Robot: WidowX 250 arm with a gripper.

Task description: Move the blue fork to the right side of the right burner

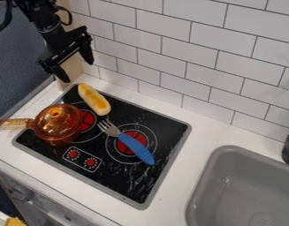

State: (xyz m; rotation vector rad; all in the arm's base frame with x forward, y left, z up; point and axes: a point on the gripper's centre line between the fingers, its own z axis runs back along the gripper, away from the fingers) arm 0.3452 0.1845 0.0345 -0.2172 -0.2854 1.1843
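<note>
"And where's the gripper (77, 71)?"

"Up at the top left, above the counter (40, 104), fingers spread apart, nothing between them!"

"The fork (136, 148)?"

"Lying right across the right burner (138, 136), folks! Blue handle slanting over the red, its end past the burner at the lower right, tines up by the bread's (94, 99) lower end."

"And the pot (58, 124)?"

"Amber, lid on, partly over the left burner (86, 120), handle sticking out left beyond the stove (119, 182). Bread's at the stove's upper corner, sink (244, 187) over on the right!"
</note>
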